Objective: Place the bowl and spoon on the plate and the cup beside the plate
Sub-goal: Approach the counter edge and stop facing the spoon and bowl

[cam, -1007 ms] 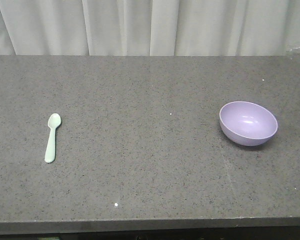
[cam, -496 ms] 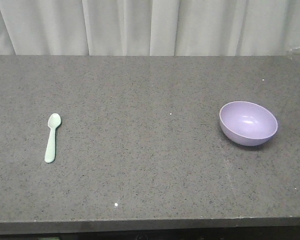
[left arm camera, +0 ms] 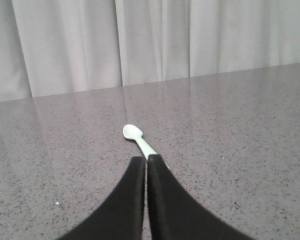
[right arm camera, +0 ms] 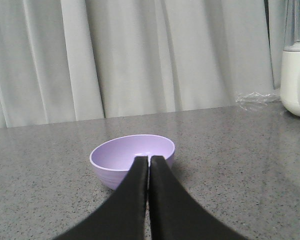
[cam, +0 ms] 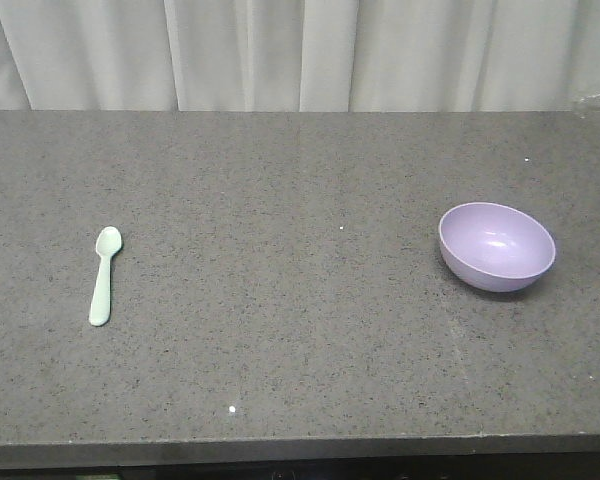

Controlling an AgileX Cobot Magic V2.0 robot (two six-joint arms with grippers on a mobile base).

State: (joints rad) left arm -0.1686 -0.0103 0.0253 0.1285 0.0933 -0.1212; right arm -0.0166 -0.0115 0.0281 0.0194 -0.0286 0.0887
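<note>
The spoon [cam: 105, 275] and bowl [cam: 497, 246] are sitting well apart on the table [cam: 300, 340]. The left claw [left arm camera: 146, 159] and right claw [right arm camera: 149, 159] are hovering pinched together, empty.

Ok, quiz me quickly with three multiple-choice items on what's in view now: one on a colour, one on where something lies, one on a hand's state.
1. The bowl is: A mint green; B brown; C lavender.
2. The spoon lies: A in the bowl; B flat on the grey countertop, apart from the bowl; C propped on the bowl's rim.
3. The left hand is: A shut and empty; B shut on the spoon; C wide open.
Answers: 1 C, the front view shows lavender walls. 2 B, bare countertop separates the two. 3 A, its wrist view shows it closed with nothing gripped.
</note>
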